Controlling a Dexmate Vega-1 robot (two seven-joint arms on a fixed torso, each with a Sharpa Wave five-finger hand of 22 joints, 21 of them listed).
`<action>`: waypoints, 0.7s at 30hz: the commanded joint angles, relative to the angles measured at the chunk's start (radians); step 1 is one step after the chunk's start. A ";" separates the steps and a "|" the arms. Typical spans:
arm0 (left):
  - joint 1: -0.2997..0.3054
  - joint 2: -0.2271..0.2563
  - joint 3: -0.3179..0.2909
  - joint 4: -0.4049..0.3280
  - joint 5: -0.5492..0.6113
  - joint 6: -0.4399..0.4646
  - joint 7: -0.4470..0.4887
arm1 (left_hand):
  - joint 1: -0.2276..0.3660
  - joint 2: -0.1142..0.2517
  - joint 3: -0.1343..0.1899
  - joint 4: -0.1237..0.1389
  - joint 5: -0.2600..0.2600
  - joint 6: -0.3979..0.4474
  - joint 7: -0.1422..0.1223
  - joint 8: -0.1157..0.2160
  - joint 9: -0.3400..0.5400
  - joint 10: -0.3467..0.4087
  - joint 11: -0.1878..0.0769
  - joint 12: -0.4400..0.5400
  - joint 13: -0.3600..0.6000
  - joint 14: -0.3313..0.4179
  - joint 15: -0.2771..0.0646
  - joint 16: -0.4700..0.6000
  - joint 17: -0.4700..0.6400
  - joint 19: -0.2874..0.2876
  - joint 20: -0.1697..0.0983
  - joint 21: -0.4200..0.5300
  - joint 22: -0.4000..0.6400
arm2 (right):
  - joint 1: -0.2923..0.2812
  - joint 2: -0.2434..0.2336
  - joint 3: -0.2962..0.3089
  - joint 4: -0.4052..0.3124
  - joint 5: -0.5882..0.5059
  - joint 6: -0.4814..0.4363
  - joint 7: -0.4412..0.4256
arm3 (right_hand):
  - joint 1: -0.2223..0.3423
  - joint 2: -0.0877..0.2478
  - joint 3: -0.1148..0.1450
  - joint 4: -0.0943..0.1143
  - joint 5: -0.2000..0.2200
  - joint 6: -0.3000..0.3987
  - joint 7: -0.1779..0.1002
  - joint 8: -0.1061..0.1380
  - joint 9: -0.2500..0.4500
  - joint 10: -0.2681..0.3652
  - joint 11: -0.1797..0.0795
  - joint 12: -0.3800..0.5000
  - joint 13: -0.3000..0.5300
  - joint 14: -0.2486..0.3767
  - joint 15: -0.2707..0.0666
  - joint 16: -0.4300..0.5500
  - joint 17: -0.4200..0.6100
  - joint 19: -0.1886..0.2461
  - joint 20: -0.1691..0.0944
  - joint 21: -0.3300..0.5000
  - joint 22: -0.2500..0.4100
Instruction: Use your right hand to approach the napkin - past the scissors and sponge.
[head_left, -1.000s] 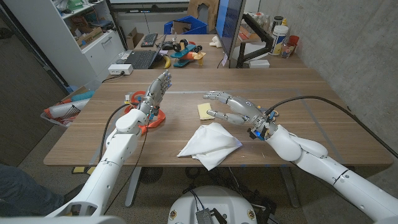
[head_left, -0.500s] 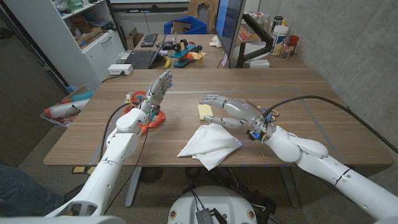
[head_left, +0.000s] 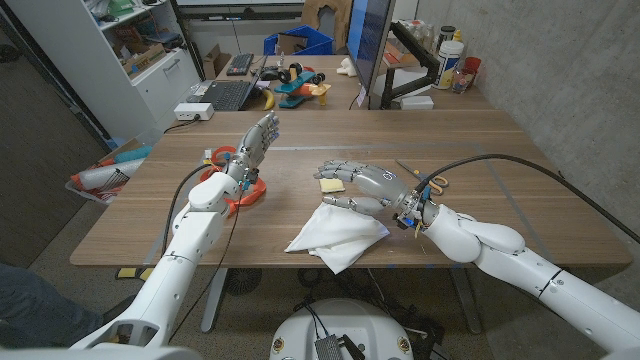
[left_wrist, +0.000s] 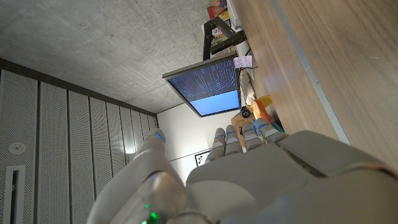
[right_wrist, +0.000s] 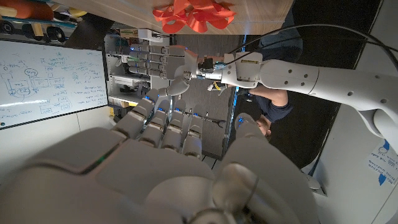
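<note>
Now the white napkin (head_left: 337, 233) lies crumpled near the table's (head_left: 530, 190) near edge, just near-left of the right hand (head_left: 363, 185); that hand hovers with fingers spread, holding nothing, the yellow sponge (head_left: 329, 184) beneath its fingertips; scissors (head_left: 434, 183) lie behind its wrist.

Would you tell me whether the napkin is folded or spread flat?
Loosely folded: the napkin lies in overlapping creased layers on the table.

Right hand (right_wrist: 168, 174) fingers (right_wrist: 163, 127) extend toward the left hand (right_wrist: 163, 65).
</note>
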 joint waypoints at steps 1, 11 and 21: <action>-0.008 -0.005 0.004 0.011 0.005 -0.006 -0.005 | 0.006 0.012 0.002 -0.008 0.000 0.010 0.002 -0.003 0.005 -0.002 0.000 -0.001 0.000 0.004 0.005 -0.001 0.004 -0.002 0.008 -0.003 0.006 | 0.014 -0.014 -0.028 -0.009 -0.029 -0.017 0.019 | 0.005 0.013 0.002 -0.007 0.006 0.010 -0.006 0.002 0.002 0.009 -0.009 0.001 0.004 0.001 0.006 -0.005 0.002 0.001 0.013 -0.007 0.004; -0.006 -0.003 0.001 0.003 0.006 -0.006 -0.002 | 0.006 0.014 0.002 -0.009 0.000 0.012 0.002 -0.002 0.005 -0.003 0.003 -0.001 0.000 0.003 0.008 -0.001 0.004 -0.002 0.008 -0.008 0.006 | 0.022 -0.018 -0.043 -0.015 -0.054 -0.049 0.032 | 0.007 0.020 0.008 -0.010 0.008 0.016 -0.017 0.000 0.003 0.019 -0.015 0.000 0.004 -0.006 0.008 -0.010 -0.001 -0.019 0.050 -0.021 0.005; -0.005 0.000 0.000 -0.001 0.005 -0.003 -0.003 | 0.005 0.015 0.002 -0.010 0.000 0.015 0.002 -0.002 0.005 -0.002 0.001 -0.001 0.000 0.002 0.008 -0.002 0.004 -0.002 0.008 -0.011 0.006 | 0.023 -0.022 -0.061 -0.028 -0.101 -0.104 0.033 | 0.010 0.011 0.007 -0.019 0.008 0.015 -0.021 -0.003 0.003 0.009 -0.015 -0.007 0.005 -0.019 0.018 -0.017 -0.003 -0.025 0.062 -0.027 0.005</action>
